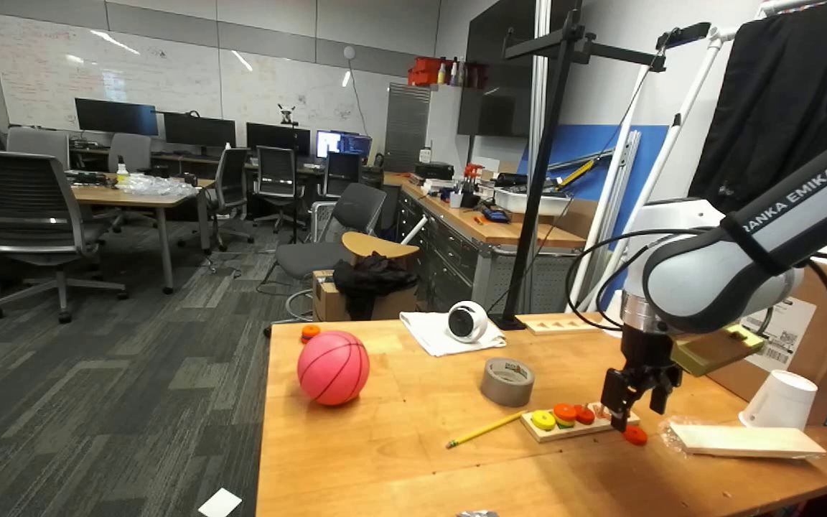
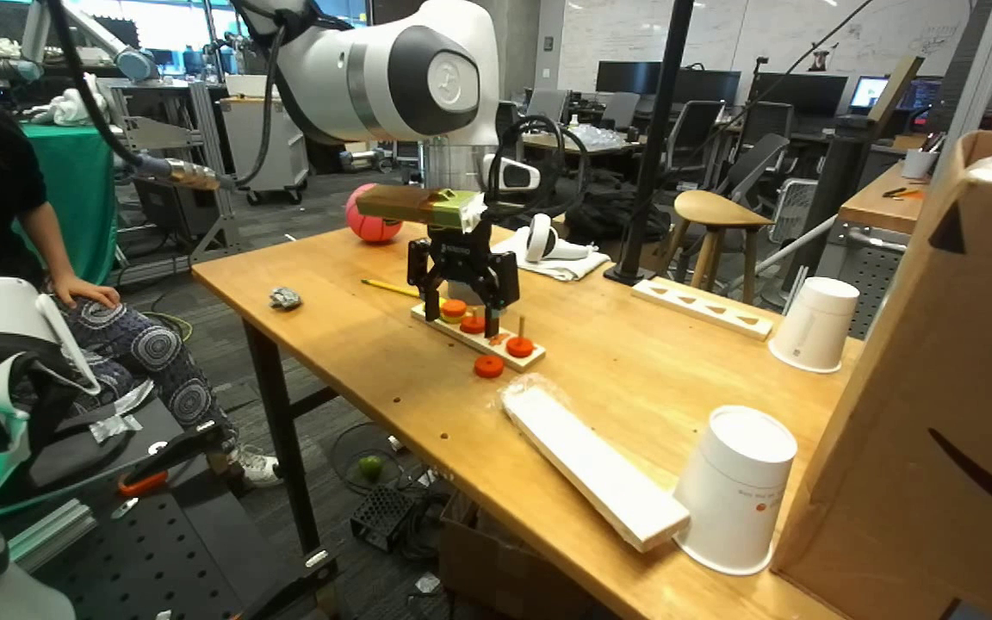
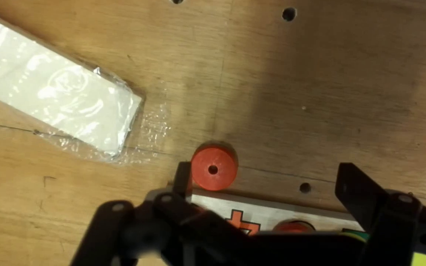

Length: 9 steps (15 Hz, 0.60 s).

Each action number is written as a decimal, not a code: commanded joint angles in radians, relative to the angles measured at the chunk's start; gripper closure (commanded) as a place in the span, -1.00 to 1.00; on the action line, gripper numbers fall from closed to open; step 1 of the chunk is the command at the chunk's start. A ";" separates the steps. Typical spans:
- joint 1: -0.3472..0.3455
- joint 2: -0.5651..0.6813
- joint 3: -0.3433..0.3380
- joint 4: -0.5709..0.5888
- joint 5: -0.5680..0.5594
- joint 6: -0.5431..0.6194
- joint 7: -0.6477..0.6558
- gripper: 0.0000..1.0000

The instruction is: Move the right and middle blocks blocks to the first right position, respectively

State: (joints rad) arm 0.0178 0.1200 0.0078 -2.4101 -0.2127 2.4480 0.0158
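A loose red block (image 3: 214,168), round with a centre hole, lies on the table against the long edge of a pale peg board (image 3: 250,202). On the board, an exterior view has a red block on a bare-topped peg (image 2: 519,346), another red block (image 2: 473,325) and an orange-red block (image 2: 454,308). Which of these are the right and middle blocks I cannot tell. My gripper (image 3: 264,175) hangs low over the board with its jaws wide apart, nothing gripped. Its left finger is right beside the loose block in the wrist view; contact is unclear. The gripper hides part of the board.
A plastic-wrapped wooden bar (image 2: 591,465) and white cups (image 2: 741,491) occupy the table near a cardboard box (image 2: 918,413). A pencil (image 1: 484,431), tape roll (image 1: 507,382) and pink ball (image 1: 333,368) are on the opposite side. A yellow block (image 1: 543,420) sits at the board's far end.
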 commanded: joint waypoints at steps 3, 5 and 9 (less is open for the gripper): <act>-0.030 0.025 -0.013 0.012 0.065 0.069 -0.085 -0.99; -0.036 0.032 -0.018 0.013 0.064 0.084 -0.097 -0.97; -0.039 0.047 -0.018 0.013 0.056 0.103 -0.100 -0.95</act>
State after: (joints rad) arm -0.0187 0.1538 -0.0089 -2.4091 -0.1737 2.5254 -0.0538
